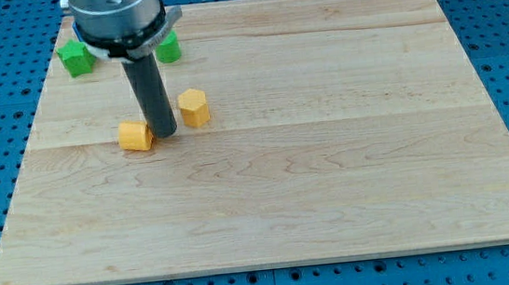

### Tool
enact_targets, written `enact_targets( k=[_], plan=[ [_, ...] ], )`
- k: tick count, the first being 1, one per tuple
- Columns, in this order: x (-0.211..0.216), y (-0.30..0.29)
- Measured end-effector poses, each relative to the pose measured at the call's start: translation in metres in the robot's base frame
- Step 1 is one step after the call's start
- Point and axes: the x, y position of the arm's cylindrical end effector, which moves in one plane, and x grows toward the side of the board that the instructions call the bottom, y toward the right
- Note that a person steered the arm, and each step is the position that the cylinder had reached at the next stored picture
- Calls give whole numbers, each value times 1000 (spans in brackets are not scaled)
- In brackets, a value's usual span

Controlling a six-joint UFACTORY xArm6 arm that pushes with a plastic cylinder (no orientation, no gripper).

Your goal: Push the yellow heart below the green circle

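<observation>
My tip rests on the board between two yellow blocks. It touches the right side of the lower yellow block, whose shape I cannot make out. The other yellow block, roughly hexagonal, sits a little to the right and above the tip, apart from it. A green block, likely the circle, is partly hidden behind the rod's housing near the view's top. A green star-like block lies at the top left.
The wooden board lies on a blue pegboard table. The arm's grey housing hangs over the board's top left part.
</observation>
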Motion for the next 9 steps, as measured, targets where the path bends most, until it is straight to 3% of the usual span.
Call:
enact_targets(
  k=[1, 3, 4, 6, 9],
  plan=[
    [-20, -1],
    [-24, -105],
    [23, -86],
    [17, 21],
    [-67, 58]
  ],
)
